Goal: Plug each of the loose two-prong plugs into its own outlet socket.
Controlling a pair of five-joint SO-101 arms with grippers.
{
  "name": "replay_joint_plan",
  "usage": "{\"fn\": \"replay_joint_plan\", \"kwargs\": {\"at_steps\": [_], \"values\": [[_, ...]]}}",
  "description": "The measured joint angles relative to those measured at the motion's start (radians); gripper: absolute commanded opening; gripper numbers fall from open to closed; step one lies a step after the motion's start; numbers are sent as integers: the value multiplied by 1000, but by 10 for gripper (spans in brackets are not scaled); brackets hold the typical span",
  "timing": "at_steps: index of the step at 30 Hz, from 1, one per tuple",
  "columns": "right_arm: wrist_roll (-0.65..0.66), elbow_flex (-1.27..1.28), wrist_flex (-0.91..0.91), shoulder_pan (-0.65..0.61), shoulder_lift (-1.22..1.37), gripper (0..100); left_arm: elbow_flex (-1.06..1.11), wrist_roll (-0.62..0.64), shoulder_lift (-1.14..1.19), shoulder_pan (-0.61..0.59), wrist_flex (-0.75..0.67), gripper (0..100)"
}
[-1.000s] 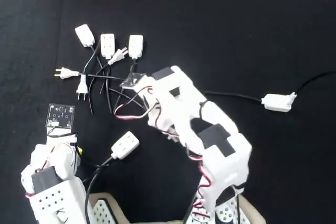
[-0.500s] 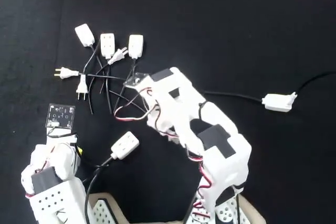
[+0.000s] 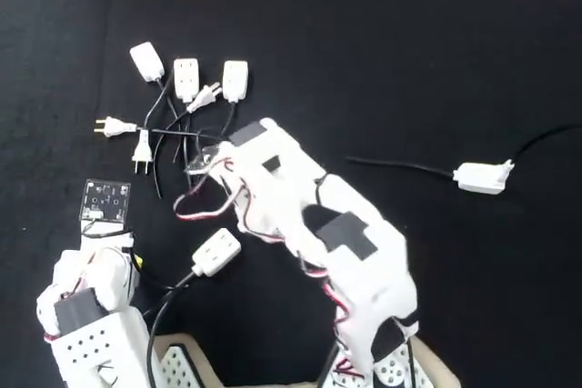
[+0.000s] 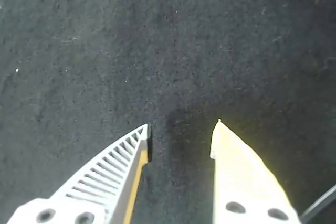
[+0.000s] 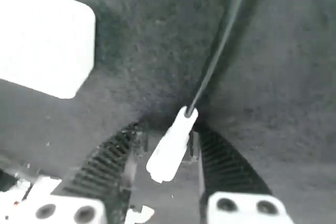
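My right gripper (image 5: 165, 135) is part open around a white two-prong plug (image 5: 169, 150) whose black cord (image 5: 218, 51) runs away over the cloth. A white outlet socket (image 5: 44, 45) lies just beyond it. From above, that gripper (image 3: 204, 164) sits among the tangled cords, below three white outlet sockets (image 3: 185, 77). Loose plugs lie at the left (image 3: 111, 126), beside it (image 3: 142, 150) and between two sockets (image 3: 205, 95). Another socket (image 3: 216, 251) lies near the front. My left gripper (image 4: 181, 129) hangs open over bare black cloth, holding nothing.
A white socket (image 3: 482, 176) with a plug in it lies far right on its own black cord. A small dark circuit board (image 3: 105, 200) sits in front of the left arm (image 3: 86, 297). The table's back and right parts are bare black cloth.
The right arm has swung left and toward the front, carrying its gripper from near the sockets' cords to lower in the tangle. The left arm has not moved.
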Motion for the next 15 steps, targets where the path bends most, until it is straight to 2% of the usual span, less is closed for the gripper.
{"fn": "replay_joint_plan", "kwargs": {"at_steps": [3, 6, 9, 15], "values": [[8, -146, 97, 3, 107, 152, 0, 0, 0, 0, 0, 198], [8, -313, 206, 5, 219, 75, 0, 0, 0, 0, 0, 198], [35, -408, 218, 11, 304, 38, 0, 0, 0, 0, 0, 198], [57, -425, 218, 12, 321, 191, 0, 0, 0, 0, 0, 198]]}}
